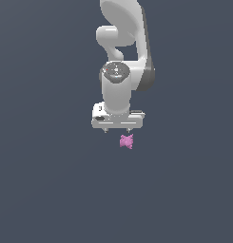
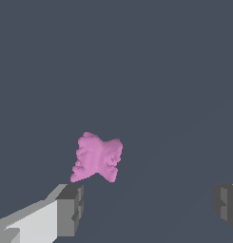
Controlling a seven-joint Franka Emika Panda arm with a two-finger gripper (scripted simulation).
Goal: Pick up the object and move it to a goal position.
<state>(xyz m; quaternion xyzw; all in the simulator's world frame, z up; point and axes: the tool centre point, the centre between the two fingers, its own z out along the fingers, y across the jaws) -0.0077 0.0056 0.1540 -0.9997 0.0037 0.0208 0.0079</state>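
The object is a tiny pink-magenta lumpy thing with small protrusions, lying on the dark grey floor. My gripper hangs from the white arm just above it, a little toward the exterior view's left. In the wrist view the object lies ahead of the wide-open jaws, closer to one grey fingertip than to the other. My gripper is open and holds nothing.
The white arm rises behind the gripper to the top of the exterior view. Plain dark grey floor surrounds the object on all sides; no other objects show.
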